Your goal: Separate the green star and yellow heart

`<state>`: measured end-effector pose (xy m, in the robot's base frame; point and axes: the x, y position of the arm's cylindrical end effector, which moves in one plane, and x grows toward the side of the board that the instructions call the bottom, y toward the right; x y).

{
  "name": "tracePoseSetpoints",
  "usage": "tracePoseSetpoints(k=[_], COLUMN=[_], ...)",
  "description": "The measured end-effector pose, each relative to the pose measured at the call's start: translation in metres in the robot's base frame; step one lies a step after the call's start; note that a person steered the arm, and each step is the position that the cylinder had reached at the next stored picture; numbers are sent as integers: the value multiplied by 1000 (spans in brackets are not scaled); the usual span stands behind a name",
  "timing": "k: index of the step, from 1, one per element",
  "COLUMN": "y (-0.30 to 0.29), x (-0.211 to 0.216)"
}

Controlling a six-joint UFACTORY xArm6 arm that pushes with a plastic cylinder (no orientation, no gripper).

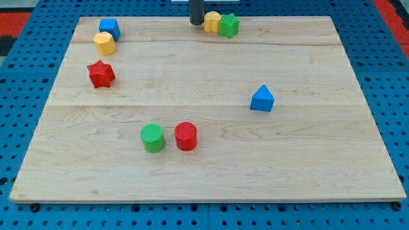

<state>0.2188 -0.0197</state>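
Observation:
The green star [229,25] and the yellow heart [212,21] sit touching each other at the view's top edge of the wooden board [211,172], the heart on the star's left. My tip [197,23] stands just left of the yellow heart, very close to it; I cannot tell whether it touches.
A blue cube [109,27], a yellow hexagon [104,43] and a red star [101,74] cluster at the view's upper left. A blue triangular block [262,99] lies right of centre. A green cylinder [153,138] and a red cylinder [186,136] stand side by side at lower centre.

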Motion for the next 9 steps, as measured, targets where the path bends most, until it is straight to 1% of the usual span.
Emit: tracePoseSetpoints(k=[1, 2, 3, 4, 5, 6, 7, 8, 9], y=[0, 14, 99, 199, 206, 175, 37, -12, -12], x=[38, 59, 50, 12, -27, -27, -26, -25, -26])
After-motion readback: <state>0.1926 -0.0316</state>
